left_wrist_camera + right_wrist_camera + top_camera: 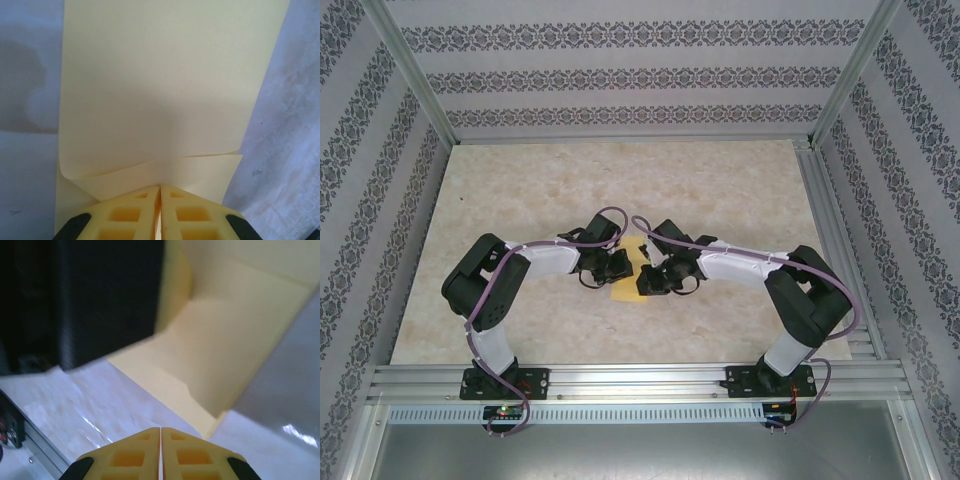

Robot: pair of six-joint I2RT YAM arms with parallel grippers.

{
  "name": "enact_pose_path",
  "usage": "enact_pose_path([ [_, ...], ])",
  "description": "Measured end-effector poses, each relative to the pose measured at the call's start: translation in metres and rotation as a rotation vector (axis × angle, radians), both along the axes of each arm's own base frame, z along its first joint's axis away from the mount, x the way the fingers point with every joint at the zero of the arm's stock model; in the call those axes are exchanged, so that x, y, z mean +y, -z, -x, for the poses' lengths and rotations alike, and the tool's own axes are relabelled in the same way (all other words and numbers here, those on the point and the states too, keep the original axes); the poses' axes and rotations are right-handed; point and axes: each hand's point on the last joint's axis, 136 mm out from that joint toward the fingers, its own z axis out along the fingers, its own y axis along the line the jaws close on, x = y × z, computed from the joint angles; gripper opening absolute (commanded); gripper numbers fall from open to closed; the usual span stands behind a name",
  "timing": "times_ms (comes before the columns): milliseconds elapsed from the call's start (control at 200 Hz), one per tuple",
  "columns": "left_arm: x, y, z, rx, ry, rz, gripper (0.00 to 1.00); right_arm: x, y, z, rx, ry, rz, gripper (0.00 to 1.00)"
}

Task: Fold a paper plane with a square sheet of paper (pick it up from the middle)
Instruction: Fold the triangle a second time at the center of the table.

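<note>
Left gripper [160, 192]: clamped on square sheet of paper [165, 90]
Right gripper [160, 432]: together, empty
Risk: edge pinch slips; crease skews toward 12 o'clock

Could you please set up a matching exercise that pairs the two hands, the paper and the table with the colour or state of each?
Things:
1. left hand
2. right hand
3. paper
4. table

Descriptions:
A. pale marbled beige
B. shut, pinching the paper
C. yellow, partly curled upward
D. shut, tips over bare table just short of the paper

Pairs: 1-B, 2-D, 3-C, 4-A
</note>
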Motion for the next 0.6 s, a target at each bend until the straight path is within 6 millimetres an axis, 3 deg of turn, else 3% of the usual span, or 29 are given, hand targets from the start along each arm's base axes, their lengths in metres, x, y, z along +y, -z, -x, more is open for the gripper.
enact_pose_path([
  [155,0.0,0.0,0.0,0.0,0.0,0.001,0.12,0.011,0.007,-0.013,0.0,0.007,-0.002,0.1],
  [415,-0.001,0.0,0.0,0.001,-0.004,0.011,0.11,0.006,0.033,-0.009,0.047,0.011,0.051,0.1],
  [599,-0.002,0.0,0.0,0.001,-0.006,0.014,0.11,0.003,0.036,-0.006,0.039,0.015,0.046,0.1],
])
